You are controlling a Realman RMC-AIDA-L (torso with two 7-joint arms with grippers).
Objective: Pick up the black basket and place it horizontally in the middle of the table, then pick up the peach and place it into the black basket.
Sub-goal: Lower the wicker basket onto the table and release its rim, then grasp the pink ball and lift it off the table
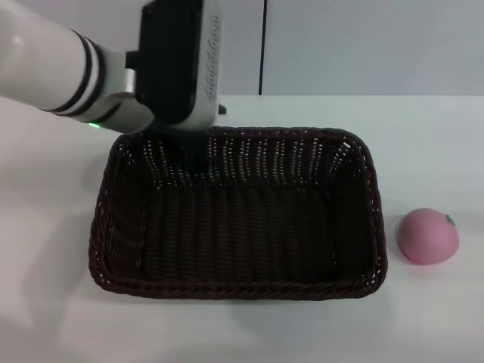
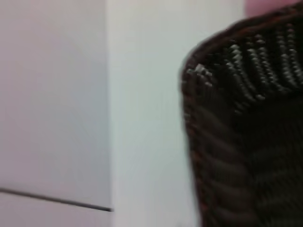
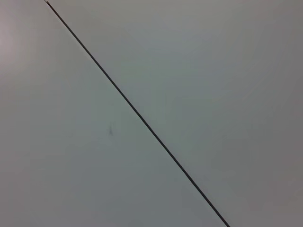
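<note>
The black basket (image 1: 238,219) lies lengthwise across the middle of the white table (image 1: 439,144), open side up and empty. My left gripper (image 1: 184,106) hangs over the far rim of the basket near its left corner; its wrist housing hides the fingers. The left wrist view shows a rounded corner of the basket (image 2: 246,137) close up, with a sliver of pink peach (image 2: 272,4) beyond it. The peach (image 1: 428,235) sits on the table just right of the basket, apart from it. My right gripper is out of view.
A grey wall with a dark vertical seam (image 1: 262,45) stands behind the table's far edge. The right wrist view shows only that wall and a seam (image 3: 137,113). Bare tabletop lies to the left of the basket and in front of it.
</note>
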